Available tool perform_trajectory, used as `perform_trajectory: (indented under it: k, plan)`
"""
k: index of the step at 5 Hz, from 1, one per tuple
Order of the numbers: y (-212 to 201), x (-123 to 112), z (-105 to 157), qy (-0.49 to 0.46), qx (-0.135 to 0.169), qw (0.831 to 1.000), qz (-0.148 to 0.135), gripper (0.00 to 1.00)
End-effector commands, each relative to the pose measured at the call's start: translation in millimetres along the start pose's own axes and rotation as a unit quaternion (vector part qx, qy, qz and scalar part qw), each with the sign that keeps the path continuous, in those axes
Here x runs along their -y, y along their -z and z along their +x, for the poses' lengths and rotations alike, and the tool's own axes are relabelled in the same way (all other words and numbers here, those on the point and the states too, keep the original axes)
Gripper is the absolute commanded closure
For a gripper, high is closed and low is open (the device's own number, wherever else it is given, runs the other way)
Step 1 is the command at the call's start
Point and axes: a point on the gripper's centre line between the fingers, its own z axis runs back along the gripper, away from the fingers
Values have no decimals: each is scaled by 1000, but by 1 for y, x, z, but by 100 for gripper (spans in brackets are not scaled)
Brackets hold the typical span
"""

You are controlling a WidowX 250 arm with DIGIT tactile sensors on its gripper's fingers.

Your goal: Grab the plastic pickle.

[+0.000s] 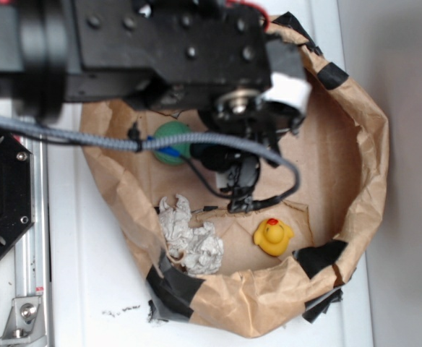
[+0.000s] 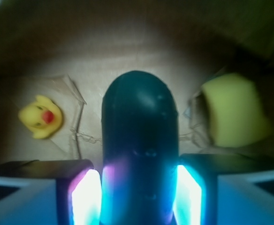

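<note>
Your plastic pickle [image 2: 139,145] sits dead centre in the wrist view, long axis running straight away from the camera, rounded far end pointing at the back wall of the paper bag [image 1: 370,181], near end down between the fingers [image 2: 83,194]. Gripper [image 2: 139,197] is pinching it: both pads pressed flush against its sides, lit cyan and magenta where they meet the glossy dark green skin. In the exterior view you can see only the pickle's rounded end, the arm and wrist housing cover the rest; the gripper [image 1: 241,189] hangs over the middle of the bag floor. Rubber duck [image 2: 41,117] lies to the left of the pickle in the wrist view, apart from it, red beak facing the camera. Blurred pale yellow-green object [image 2: 235,110] to the right, also apart. Exterior view also shows you a crumpled paper wad [image 1: 189,242] near the duck [image 1: 273,236] and the pickle's green end [image 1: 171,142] behind the cable [image 1: 196,139], partly hidden
</note>
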Motion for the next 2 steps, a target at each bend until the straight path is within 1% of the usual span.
perform_trajectory:
  k: [1,2]
  plan:
    - [-66,2,18,30,20,999,17,100]
    - [-58,3,19,28,-3,999,28,100]
